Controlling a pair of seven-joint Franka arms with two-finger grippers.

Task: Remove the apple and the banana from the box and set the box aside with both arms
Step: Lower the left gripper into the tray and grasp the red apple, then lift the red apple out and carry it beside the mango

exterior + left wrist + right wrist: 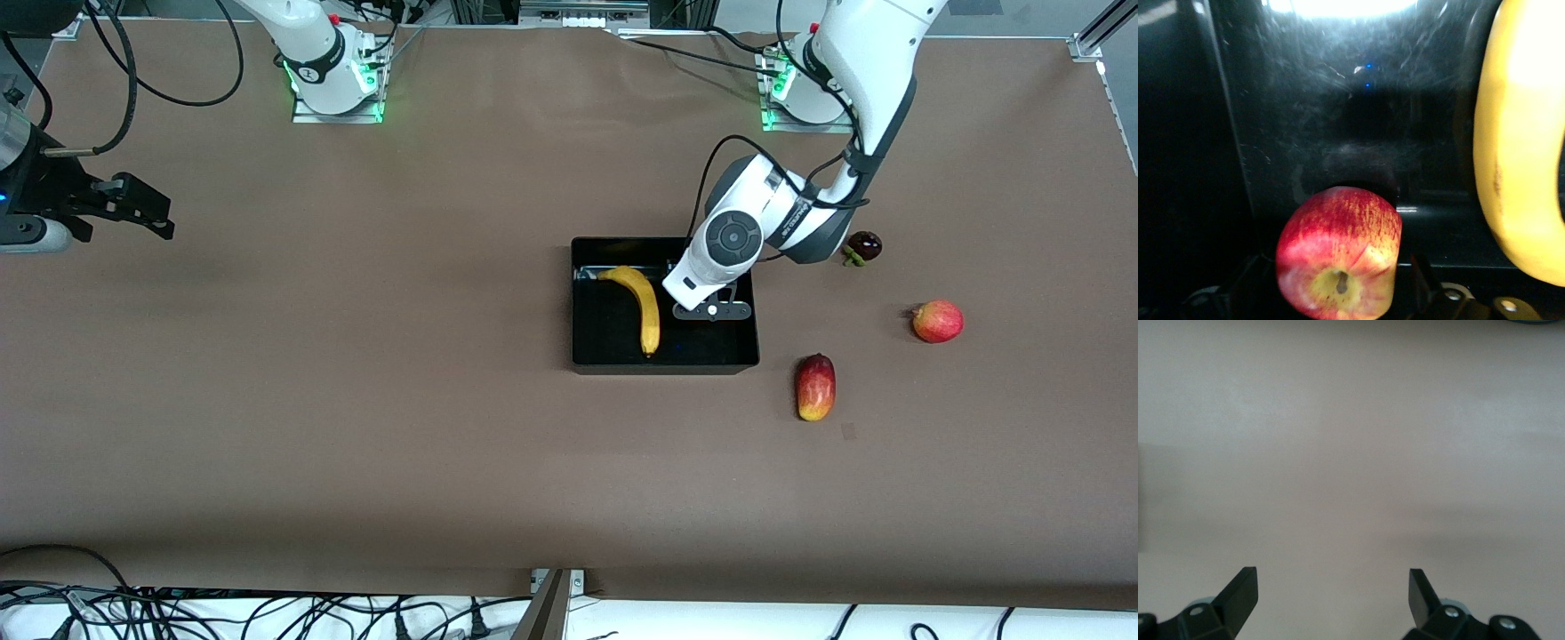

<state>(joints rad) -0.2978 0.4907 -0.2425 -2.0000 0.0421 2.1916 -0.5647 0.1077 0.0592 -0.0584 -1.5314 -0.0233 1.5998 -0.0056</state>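
Note:
The black box (pixel 587 356) sits mid-table with the yellow banana (pixel 645 307) lying in it. My left gripper (pixel 711 311) is down inside the box at the left arm's end of it. In the left wrist view a small red apple with yellow patches (pixel 1338 257) sits between the left gripper's (pixel 1338 273) spread fingers, with a small gap on each side, stem toward the camera. The banana (pixel 1518 153) lies beside it on the box floor (pixel 1338 120). The arm hides this apple in the front view. My right gripper (pixel 133 209) (pixel 1333 587) is open and empty over bare table at the right arm's end.
On the table toward the left arm's end lie a round red-yellow fruit (pixel 937 321), an oblong red-yellow fruit (pixel 815 387) nearer the front camera, and a small dark purple fruit (pixel 862 247) beside the left arm's wrist. Cables lie along the table's front edge.

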